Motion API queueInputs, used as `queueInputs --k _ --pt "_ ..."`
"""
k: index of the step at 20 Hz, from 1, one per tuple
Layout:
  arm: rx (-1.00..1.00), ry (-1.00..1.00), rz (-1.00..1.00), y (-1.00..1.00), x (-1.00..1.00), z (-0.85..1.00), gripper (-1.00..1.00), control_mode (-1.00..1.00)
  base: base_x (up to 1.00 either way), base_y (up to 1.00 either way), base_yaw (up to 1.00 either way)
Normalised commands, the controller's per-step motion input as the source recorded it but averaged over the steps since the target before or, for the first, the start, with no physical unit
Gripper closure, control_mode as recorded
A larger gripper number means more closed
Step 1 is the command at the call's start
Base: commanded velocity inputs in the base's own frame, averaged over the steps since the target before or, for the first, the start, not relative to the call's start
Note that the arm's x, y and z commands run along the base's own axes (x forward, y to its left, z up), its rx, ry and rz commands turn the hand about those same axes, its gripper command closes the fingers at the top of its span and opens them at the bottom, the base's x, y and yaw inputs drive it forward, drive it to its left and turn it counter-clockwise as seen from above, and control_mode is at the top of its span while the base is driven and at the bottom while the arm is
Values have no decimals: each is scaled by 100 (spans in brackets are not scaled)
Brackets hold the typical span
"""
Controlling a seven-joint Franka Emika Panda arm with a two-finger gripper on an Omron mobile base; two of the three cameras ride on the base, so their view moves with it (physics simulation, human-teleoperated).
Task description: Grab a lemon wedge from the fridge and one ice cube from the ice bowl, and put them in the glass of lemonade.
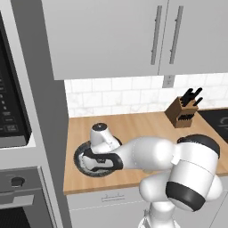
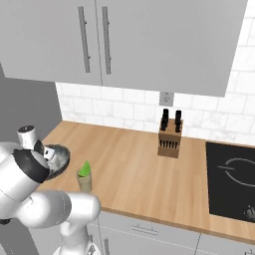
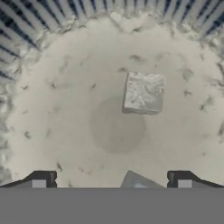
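Observation:
The ice bowl point(image 1: 81, 164) sits at the counter's left end, dark and speckled outside, pale inside point(image 3: 65, 113). My gripper point(image 3: 113, 180) hangs open just above its inside, pointing down. One ice cube point(image 3: 143, 92) lies ahead of the fingertips point(image 3: 41, 179), slightly right of centre. The edge of a second cube point(image 3: 139, 181) shows between the tips; nothing is gripped. Right beside the bowl point(image 2: 61, 155) stands the glass of lemonade point(image 2: 85, 183), with the yellowish-green lemon wedge point(image 2: 85, 170) at its top. The fridge is out of view.
A wooden knife block point(image 1: 181, 113) stands at the back of the counter by the tiled wall. A black cooktop point(image 2: 233, 179) takes the right end. The wall oven point(image 1: 13, 133) flanks the counter's left, and grey upper cabinets point(image 1: 111, 35) hang overhead.

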Motion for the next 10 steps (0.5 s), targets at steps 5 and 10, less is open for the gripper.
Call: queueInputs --k 5,10 --pt "0 0 0 0 0 -17 -100 -100 0 0 0" --pt "0 0 0 0 0 -8 -100 -100 0 0 0"
